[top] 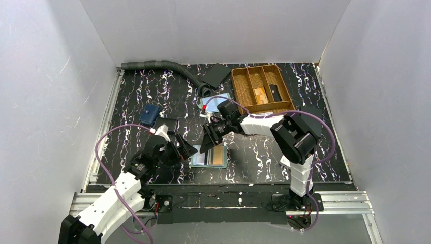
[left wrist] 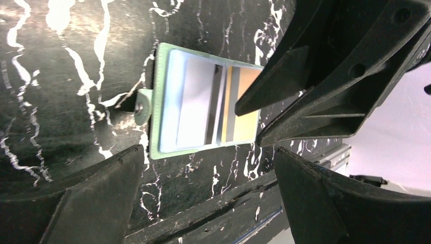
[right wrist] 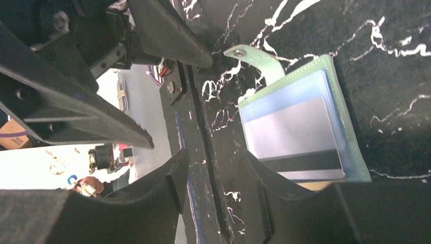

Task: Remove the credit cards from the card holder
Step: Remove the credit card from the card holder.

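The card holder lies open and flat near the table's front edge, with a teal-green rim, a side tab, a blue panel and an orange-tan panel. A pale grey credit card with a dark stripe sits in the blue panel and also shows in the right wrist view. Another striped card sits in the orange panel. My left gripper is open and empty, just left of the holder. My right gripper is open, its fingertips over the orange panel's far edge, holding nothing.
A wooden compartment tray stands at the back right. A second holder with pale-blue panels lies under my right arm. A dark blue wallet lies at left. A grey corrugated hose runs along the back. The table's front edge is just beyond the holder.
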